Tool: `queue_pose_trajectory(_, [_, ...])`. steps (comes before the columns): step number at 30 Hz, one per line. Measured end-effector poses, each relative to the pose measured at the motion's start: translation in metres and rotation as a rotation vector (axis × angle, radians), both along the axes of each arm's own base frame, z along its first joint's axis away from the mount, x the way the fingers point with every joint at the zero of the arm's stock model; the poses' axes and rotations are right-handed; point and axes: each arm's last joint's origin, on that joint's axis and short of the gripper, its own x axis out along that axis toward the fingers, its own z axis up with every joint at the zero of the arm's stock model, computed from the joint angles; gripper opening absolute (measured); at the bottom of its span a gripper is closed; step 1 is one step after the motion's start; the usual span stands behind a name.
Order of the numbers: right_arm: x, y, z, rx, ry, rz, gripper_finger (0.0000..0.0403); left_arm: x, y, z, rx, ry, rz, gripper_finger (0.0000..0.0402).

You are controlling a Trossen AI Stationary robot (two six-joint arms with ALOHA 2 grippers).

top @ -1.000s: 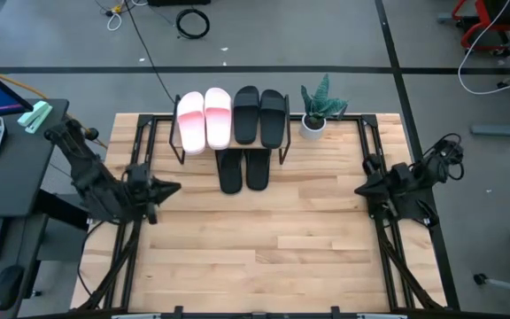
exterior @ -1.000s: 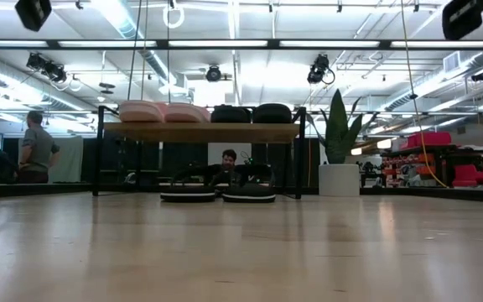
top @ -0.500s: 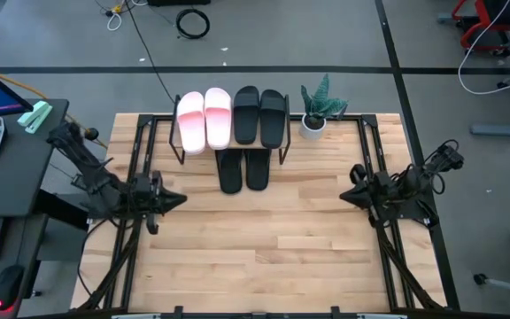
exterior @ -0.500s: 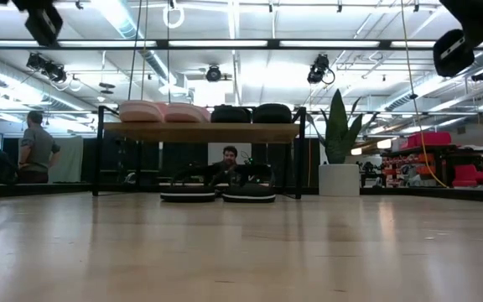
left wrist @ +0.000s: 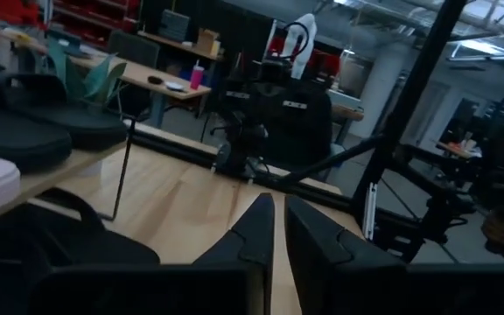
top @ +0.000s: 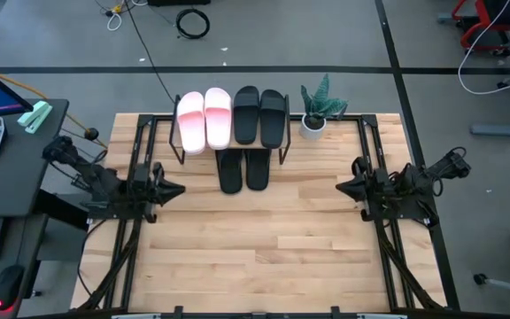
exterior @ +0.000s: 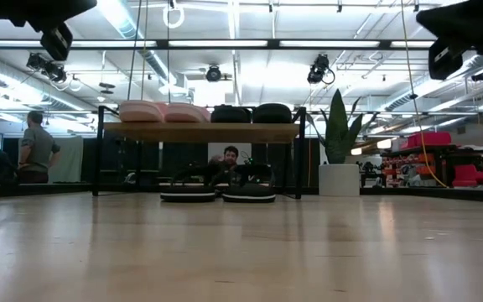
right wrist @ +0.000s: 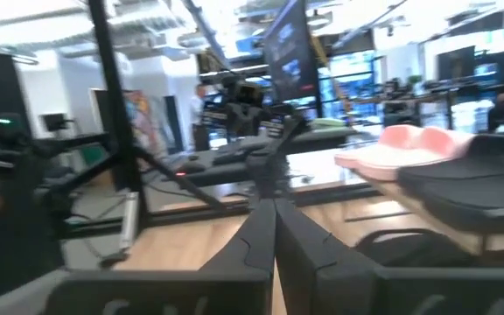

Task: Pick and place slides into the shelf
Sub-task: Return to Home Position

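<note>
Low view puts the shelf [exterior: 199, 132] at the far end of the wooden table [exterior: 241, 252]. Two pale pink slides [exterior: 163, 111] and two black slides [exterior: 251, 112] sit on its plank, and two black flip-flops [exterior: 216, 193] lie underneath. A potted plant [exterior: 339, 138] stands just beside its right end, and people [exterior: 36, 147] show in the room behind. The left gripper [top: 173, 188] and right gripper [top: 342, 187] hang well apart from the shelf, one to each side, fingers drawn narrow and holding nothing.
</note>
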Motion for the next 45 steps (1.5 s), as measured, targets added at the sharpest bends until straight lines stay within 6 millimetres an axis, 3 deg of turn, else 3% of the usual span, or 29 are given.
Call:
queue_pose_trajectory(12, [0.004, -0.020, -0.003, -0.033, 0.031, -0.206, 0.0014, 0.004, 0.018, -0.002, 0.080, 0.022, 0.084, 0.0021])
queue_pose_trajectory(24, [0.005, -0.031, -0.004, -0.058, 0.032, -0.143, 0.0014, 0.008, 0.030, -0.002, 0.073, 0.011, 0.082, 0.0036])
queue_pose_trajectory(37, [0.009, -0.032, -0.018, 0.040, 0.099, -0.118, 0.0014, 0.008, 0.031, 0.001, 0.094, -0.012, 0.101, 0.0018])
queue_pose_trajectory(45, [0.009, -0.032, -0.017, -0.045, 0.099, -0.130, 0.0014, 0.009, 0.031, 0.001, 0.098, -0.011, 0.101, 0.0028])
